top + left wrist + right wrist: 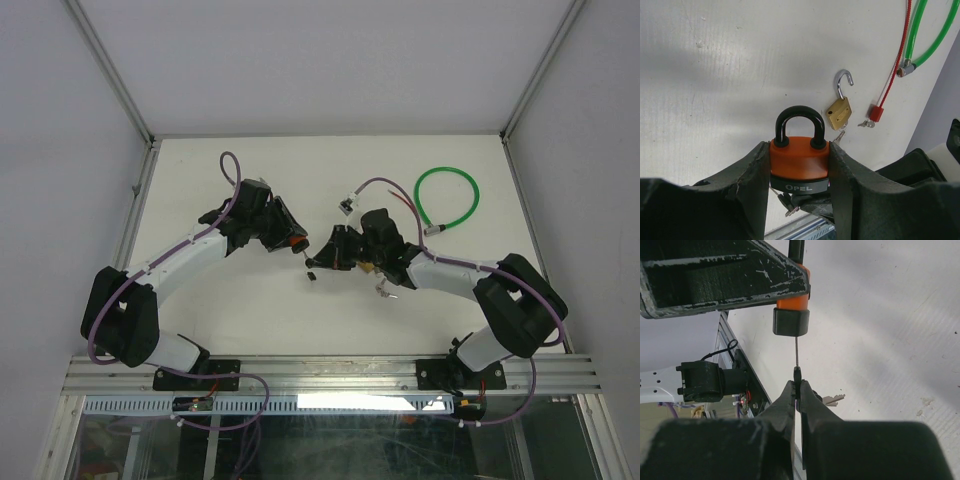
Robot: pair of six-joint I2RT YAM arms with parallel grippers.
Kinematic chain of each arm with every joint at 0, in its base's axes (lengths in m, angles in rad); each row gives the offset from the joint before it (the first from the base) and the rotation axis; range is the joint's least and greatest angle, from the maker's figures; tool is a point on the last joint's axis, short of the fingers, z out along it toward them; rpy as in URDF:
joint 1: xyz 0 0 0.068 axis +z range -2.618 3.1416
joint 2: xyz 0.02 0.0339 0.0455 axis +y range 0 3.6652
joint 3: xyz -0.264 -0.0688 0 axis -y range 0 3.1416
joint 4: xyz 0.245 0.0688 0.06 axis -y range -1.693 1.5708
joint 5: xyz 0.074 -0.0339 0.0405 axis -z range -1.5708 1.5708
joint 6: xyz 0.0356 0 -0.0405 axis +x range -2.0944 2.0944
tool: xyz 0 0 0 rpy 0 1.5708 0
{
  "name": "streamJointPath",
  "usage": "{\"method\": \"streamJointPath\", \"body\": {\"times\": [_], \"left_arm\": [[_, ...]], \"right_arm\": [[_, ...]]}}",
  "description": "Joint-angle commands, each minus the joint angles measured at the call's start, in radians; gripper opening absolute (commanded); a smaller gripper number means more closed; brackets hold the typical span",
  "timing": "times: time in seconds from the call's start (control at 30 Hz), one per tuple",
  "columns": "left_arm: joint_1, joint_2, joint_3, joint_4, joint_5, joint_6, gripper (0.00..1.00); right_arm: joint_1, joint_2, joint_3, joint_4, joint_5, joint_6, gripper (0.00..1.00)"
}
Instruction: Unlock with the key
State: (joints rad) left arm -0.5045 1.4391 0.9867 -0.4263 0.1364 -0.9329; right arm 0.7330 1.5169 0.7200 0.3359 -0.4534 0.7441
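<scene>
An orange padlock (800, 159) with a black shackle (797, 116) and a grey base is clamped by its sides between the fingers of my left gripper (800, 150), held off the table. Both shackle legs sit in the body. My right gripper (798, 385) is shut on the black head of a key (796, 352). The thin blade runs straight up into the underside of the padlock's base (791, 322). A spare key (834, 400) dangles beside my right fingers. From above, the left gripper (287, 241) and right gripper (335, 252) face each other at mid-table.
A small brass padlock (839, 113) lies on the table with its shackle swung open, beside a red cord (897, 55) with a red tag. A green cable loop (447, 197) lies at the back right. The aluminium rail (330, 375) runs along the near edge.
</scene>
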Motion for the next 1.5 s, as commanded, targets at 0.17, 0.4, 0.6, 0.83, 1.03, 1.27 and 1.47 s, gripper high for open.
{"method": "streamJointPath", "body": {"times": [0.17,0.4,0.6,0.83,1.03,1.27,1.47], "left_arm": [[-0.02,-0.044,0.014,0.058,-0.014,-0.015,0.06],[-0.039,-0.031,0.005,0.058,-0.038,-0.026,0.06],[-0.051,-0.017,0.01,0.058,-0.056,-0.029,0.06],[-0.078,-0.018,0.018,0.058,-0.074,-0.043,0.06],[-0.104,-0.017,0.017,0.052,-0.101,-0.065,0.06],[-0.134,-0.017,0.006,0.049,-0.137,-0.109,0.01],[-0.18,0.013,-0.007,0.046,-0.157,-0.132,0.01]], "right_arm": [[-0.016,-0.056,-0.01,0.088,0.04,0.038,0.0],[-0.017,-0.054,-0.008,0.105,0.036,0.038,0.0],[-0.016,-0.068,-0.016,0.102,0.067,0.032,0.0],[-0.016,-0.076,-0.016,0.06,0.134,0.025,0.0],[-0.013,-0.066,-0.026,0.121,0.167,0.023,0.0],[-0.004,-0.05,-0.059,0.233,0.245,0.011,0.0],[-0.004,-0.043,-0.067,0.334,0.277,-0.002,0.0]]}}
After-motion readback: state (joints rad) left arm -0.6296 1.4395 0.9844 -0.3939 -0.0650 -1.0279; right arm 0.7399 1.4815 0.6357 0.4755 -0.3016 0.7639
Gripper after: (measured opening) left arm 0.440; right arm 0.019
